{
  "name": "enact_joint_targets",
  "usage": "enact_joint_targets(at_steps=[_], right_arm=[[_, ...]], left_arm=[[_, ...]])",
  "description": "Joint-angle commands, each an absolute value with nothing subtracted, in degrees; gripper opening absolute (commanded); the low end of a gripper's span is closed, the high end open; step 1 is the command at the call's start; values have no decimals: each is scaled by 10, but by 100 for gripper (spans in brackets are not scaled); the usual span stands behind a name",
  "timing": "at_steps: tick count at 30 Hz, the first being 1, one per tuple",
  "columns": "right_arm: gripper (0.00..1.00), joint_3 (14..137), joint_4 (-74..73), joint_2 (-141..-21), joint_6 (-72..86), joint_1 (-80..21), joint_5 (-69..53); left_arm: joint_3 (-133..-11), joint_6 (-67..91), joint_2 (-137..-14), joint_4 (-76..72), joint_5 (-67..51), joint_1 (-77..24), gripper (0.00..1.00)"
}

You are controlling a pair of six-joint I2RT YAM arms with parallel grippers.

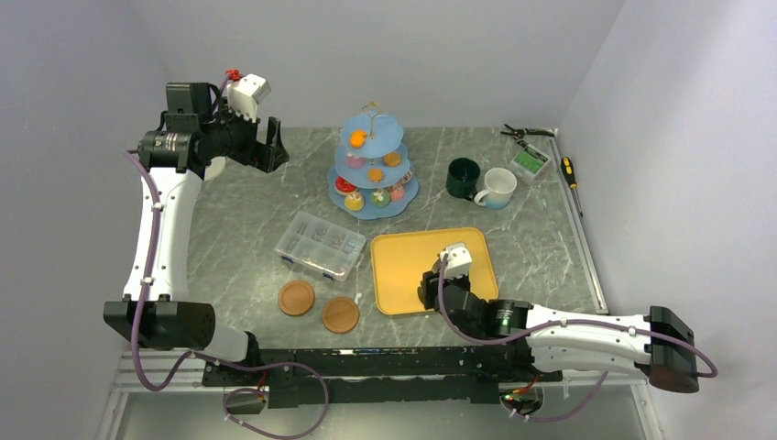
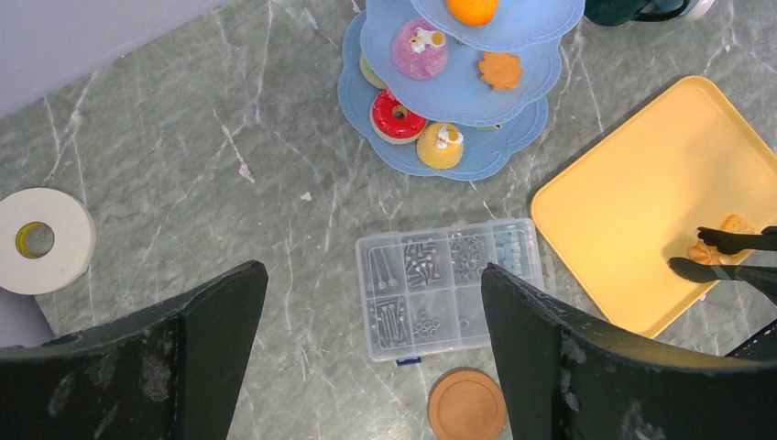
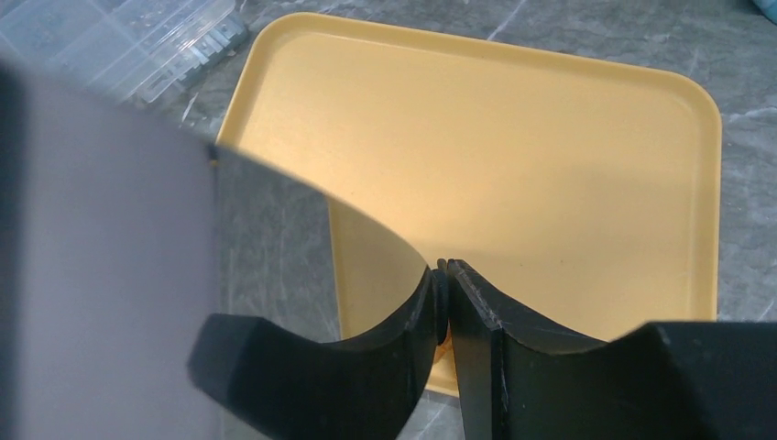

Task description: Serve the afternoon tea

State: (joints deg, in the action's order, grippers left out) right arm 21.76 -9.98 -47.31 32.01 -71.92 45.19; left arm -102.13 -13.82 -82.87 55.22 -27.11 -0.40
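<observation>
The light-blue three-tier stand [image 1: 407, 190] [image 2: 359, 92] stands at the back centre with toy cakes on it: a round orange one [image 2: 472, 7], a pink cake [image 2: 420, 48], a red doughnut [image 2: 397, 115] and a yellow cake [image 2: 440, 145]. A dark-green mug [image 1: 463, 177] and a white mug [image 1: 497, 187] sit to its right. My right gripper [image 1: 431, 291] is shut on black tongs [image 2: 724, 241] [image 3: 443, 284]. Their tips flank an orange biscuit [image 2: 733, 225] at the near edge of the yellow tray [image 1: 412, 252] [image 3: 513, 147]. My left gripper [image 1: 272, 147] [image 2: 374, 268] hangs open and empty, high at the back left.
A clear compartment box [image 1: 321, 244] [image 2: 444, 284] of screws lies left of the tray. Two wooden coasters [image 1: 296, 298] [image 1: 341, 314] sit near the front edge. A tape roll [image 2: 41, 240] lies far left. Pliers [image 1: 524, 133] and a screwdriver [image 1: 570, 170] lie back right.
</observation>
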Motion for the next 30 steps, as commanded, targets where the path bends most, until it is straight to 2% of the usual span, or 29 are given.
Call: enact_joint_targets(at_steps=[1, 9, 20, 30], right_arm=[[56, 221, -55, -481, 330, -739, 440], [56, 238, 66, -519, 277, -740, 418], [58, 221, -22, -448, 312, -740, 457], [58, 232, -97, -471, 364, -753, 479]], left_arm=[[-1042, -137, -822, 547, -280, -2, 93], [-1047, -135, -822, 548, -278, -2, 93], [-1046, -134, -822, 544, -282, -2, 93], [-1045, -137, -822, 545, -282, -2, 93]])
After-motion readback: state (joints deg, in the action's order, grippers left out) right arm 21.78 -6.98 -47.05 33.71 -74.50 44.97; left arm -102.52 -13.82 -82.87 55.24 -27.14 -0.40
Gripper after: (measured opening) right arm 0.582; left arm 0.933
